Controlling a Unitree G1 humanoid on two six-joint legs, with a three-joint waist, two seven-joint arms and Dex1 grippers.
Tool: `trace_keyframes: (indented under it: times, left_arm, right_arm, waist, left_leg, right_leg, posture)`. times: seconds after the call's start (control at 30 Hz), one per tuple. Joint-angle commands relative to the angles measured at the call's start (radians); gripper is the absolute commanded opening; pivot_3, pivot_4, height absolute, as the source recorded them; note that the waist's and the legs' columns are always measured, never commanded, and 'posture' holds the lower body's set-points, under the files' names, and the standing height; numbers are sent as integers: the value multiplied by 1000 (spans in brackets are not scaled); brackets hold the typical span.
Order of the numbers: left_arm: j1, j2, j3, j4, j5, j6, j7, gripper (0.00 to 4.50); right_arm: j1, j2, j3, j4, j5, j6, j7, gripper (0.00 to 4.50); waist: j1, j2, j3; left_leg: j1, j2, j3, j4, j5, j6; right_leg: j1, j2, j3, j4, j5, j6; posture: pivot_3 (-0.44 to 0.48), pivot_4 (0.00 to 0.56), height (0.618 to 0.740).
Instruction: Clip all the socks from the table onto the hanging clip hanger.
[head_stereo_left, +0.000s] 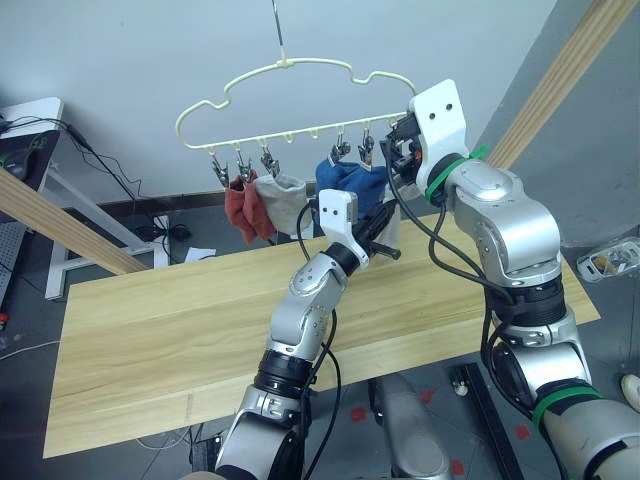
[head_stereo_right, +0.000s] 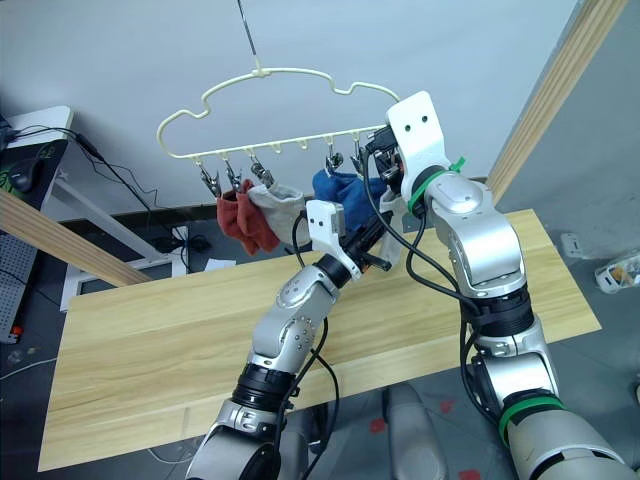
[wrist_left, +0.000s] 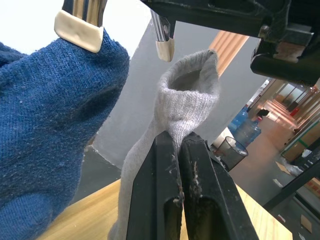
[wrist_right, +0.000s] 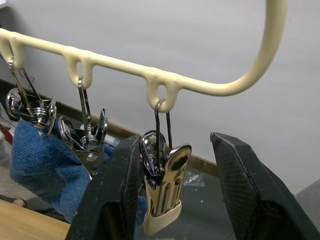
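Observation:
The pale yellow clip hanger (head_stereo_left: 290, 68) hangs by its hook above the table (head_stereo_left: 170, 330). From its silver clips hang rust red socks (head_stereo_left: 240, 210), a light grey sock (head_stereo_left: 284, 200) and blue socks (head_stereo_left: 350, 180). My left gripper (wrist_left: 178, 145) is shut on another light grey sock (wrist_left: 187, 100), holding its cuff up just under a clip, beside a blue sock (wrist_left: 55, 115). My right gripper (wrist_right: 175, 142) is raised at the hanger's right end. It stands open, with one finger on each side of the end clip (wrist_right: 162, 187).
Slanted square-edged wooden beams stand at the left (head_stereo_left: 60, 225) and right (head_stereo_left: 560, 80) of the table. A white desk with cables (head_stereo_left: 35, 130) sits at the far left. Small items lie on the floor at the right (head_stereo_left: 605, 262).

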Motion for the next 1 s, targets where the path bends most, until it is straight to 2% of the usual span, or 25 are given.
trace_keyframes:
  times: [0.03, 0.23, 0.53, 0.8, 1.0]
  left_arm:
    - [-8, -14, -12, -44, 2, -14, -10, 0]
    - [10, 9, -18, -66, 9, -4, -19, 0]
    - [128, 134, -95, -124, 95, -18, -88, 0]
    - [139, 139, -100, -136, 113, -21, -96, 0]
    - [127, 141, -87, -142, 107, -18, -100, 0]
  right_arm:
    - [-7, 17, 0, -39, -14, -22, -14, 2270]
    - [-10, 36, -9, -47, -9, -11, -18, 2270]
    - [0, 7, -34, -101, -4, 20, -16, 2270]
    - [11, -1, -45, -143, 14, 69, -8, 2270]
    - [20, 28, -49, -112, 2, 39, -42, 2270]
  waist:
    - [0, 0, 0]
    - [0, 0, 0]
    - [0, 0, 0]
    - [0, 0, 0]
    - [0, 0, 0]
  left_leg:
    - [0, 0, 0, 0, 0, 0]
    - [0, 0, 0, 0, 0, 0]
    - [0, 0, -1, -1, 0, 0]
    - [0, 0, -3, -1, 0, 0]
    - [0, 0, -2, -1, 0, 0]
  right_leg:
    - [0, 0, 0, 0, 0, 0]
    - [0, 0, 0, 0, 0, 0]
    - [0, 0, 0, 0, 0, 0]
    - [0, 0, 0, -1, -1, 1]
    - [0, 0, 0, -1, -1, 1]
  posture:
    - [-261, 319, 740]
    - [-258, 319, 740]
    - [-263, 322, 740]
    - [-262, 321, 740]
    - [-262, 316, 740]
